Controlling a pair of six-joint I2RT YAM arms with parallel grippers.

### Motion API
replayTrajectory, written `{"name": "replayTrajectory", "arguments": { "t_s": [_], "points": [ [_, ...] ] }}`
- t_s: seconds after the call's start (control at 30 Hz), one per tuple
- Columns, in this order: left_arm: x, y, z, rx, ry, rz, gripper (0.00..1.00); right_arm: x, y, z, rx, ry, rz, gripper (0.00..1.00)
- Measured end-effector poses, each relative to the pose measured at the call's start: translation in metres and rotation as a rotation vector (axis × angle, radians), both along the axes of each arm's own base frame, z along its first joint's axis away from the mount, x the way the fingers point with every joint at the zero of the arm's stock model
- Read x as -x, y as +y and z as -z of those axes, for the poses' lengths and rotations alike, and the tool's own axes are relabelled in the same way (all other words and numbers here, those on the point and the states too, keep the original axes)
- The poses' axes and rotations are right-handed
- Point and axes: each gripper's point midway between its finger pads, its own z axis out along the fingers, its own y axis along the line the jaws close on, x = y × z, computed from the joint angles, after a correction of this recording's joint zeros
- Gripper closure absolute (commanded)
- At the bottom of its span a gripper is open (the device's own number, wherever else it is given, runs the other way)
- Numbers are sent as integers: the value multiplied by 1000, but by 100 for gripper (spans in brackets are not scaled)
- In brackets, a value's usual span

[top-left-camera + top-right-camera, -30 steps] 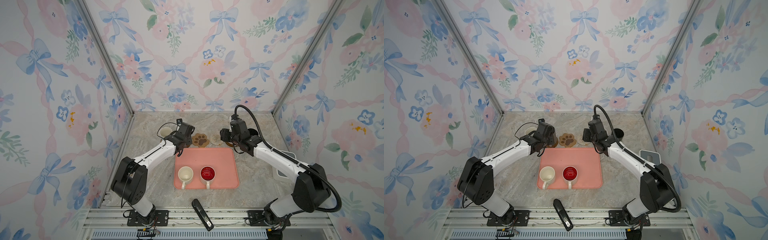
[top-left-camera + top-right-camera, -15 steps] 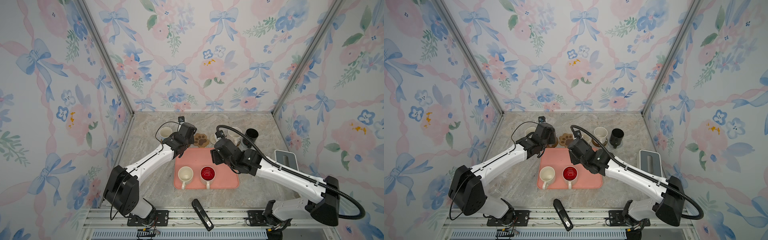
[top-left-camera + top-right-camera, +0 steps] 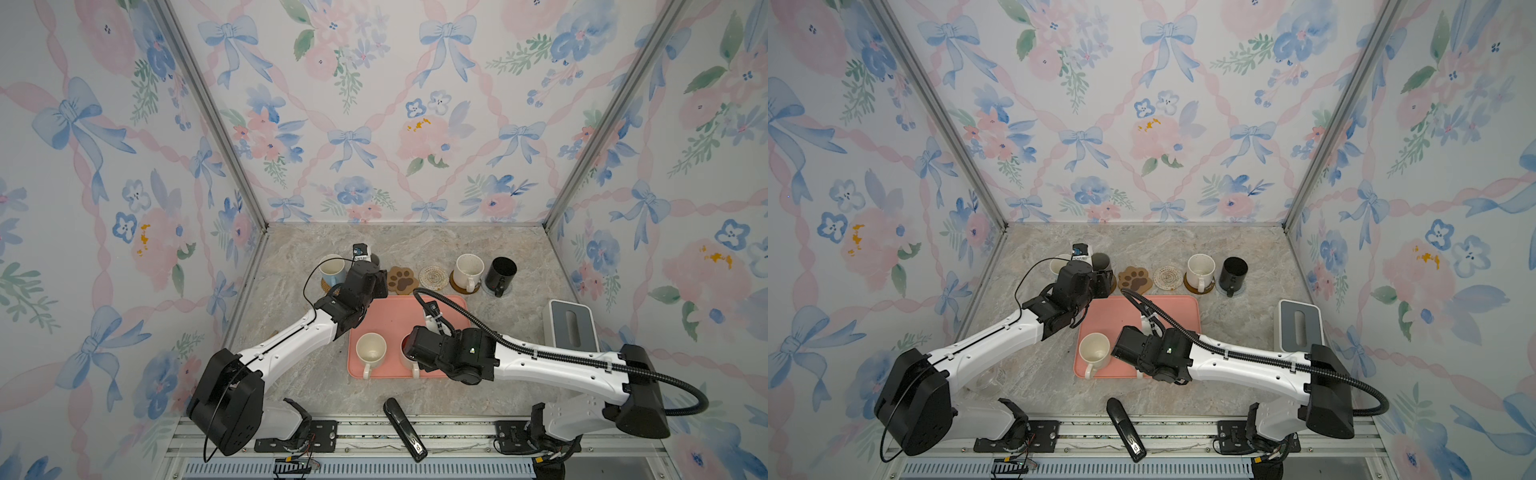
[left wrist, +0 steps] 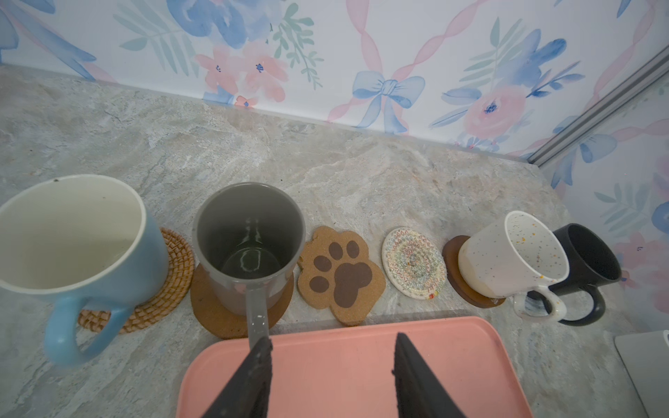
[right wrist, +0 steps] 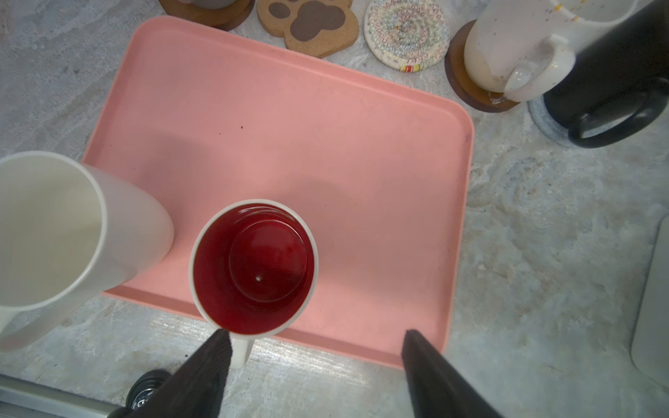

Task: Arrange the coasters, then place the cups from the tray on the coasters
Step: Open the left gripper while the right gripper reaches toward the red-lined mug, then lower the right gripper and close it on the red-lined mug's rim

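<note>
Along the back stands a row: light blue cup (image 4: 72,231) on the rattan coaster (image 4: 173,275), grey cup (image 4: 249,239) on a brown coaster (image 4: 217,311), bare paw-print coaster (image 4: 340,271), bare cream crochet coaster (image 4: 412,262), speckled cup (image 4: 514,249) on a brown coaster (image 4: 454,260), and black cup (image 4: 590,260). The tray (image 3: 415,316) holds the cream cup (image 3: 370,351) and the red-inside cup (image 5: 253,267). My left gripper (image 4: 331,338) hangs open over the tray's far edge, one finger by the grey handle. My right gripper (image 5: 315,333) is open at the red-inside cup's handle (image 5: 240,349).
A grey-white box with a slot (image 3: 572,324) stands to the right of the tray. A black oblong object (image 3: 405,428) lies at the table's front edge. Flowered walls close in the back and both sides.
My right arm has swung from the speckled cup in the back row to the tray's front edge and opened wider. My left jaws have opened off the grey cup's handle.
</note>
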Motion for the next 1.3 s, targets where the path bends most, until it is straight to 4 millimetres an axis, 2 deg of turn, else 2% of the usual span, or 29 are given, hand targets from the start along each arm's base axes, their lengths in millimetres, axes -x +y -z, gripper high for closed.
{"name": "replayTrajectory", "arguments": {
  "t_s": [0.27,0.57,0.8,1.03,1.3],
  "points": [
    [-3,3,-3,40,-27,11,48,18,3,27,-38,91,21,20],
    [-5,8,0,51,-24,11,48,32,19,37,-97,171,-15,22],
    [-6,6,-2,66,-30,24,48,44,34,65,-88,266,-43,25],
    [-8,10,1,67,-26,18,48,48,40,76,-89,311,-46,29],
    [-8,16,6,62,-17,5,48,39,35,82,-89,334,-12,37]
  ]
}}
